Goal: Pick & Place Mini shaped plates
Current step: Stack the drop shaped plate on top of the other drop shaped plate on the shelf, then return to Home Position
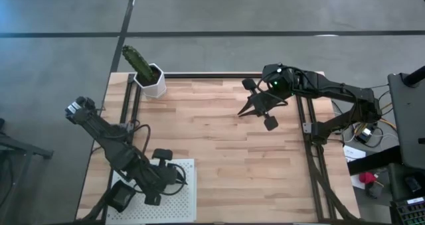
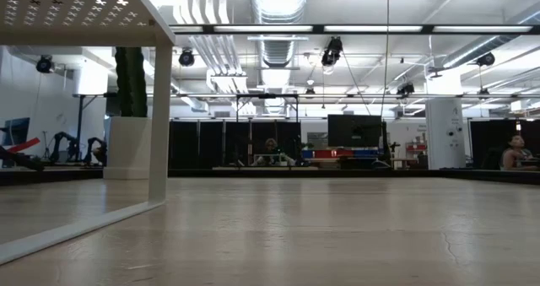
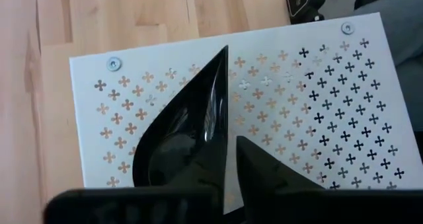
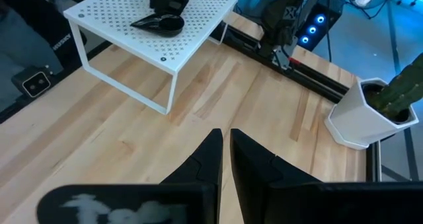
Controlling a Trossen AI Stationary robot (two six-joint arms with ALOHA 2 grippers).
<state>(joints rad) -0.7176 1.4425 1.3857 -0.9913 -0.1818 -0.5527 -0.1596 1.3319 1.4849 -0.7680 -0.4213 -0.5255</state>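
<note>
Overhead, 2 arms, 1 white perforated board (image 1: pixel 182 185) and 1 white hexagonal pot (image 1: pixel 152 82) holding 1 green cactus (image 1: pixel 136 59) occupy the wooden worktop (image 1: pixel 219 158); the broad middle lies bare. Left end effector (image 1: pixel 174 175) sits over the board at the near-left corner; right end effector (image 1: pixel 255 105) hovers near the far edge. Low view: 1 board leg, open worktop beyond. Left wrist view: 1 black teardrop plate (image 3: pixel 188 135) rests on the board, touching the left finger; whether it is gripped cannot be told. Right wrist view: right fingers narrow, nearly together, holding nothing.
</note>
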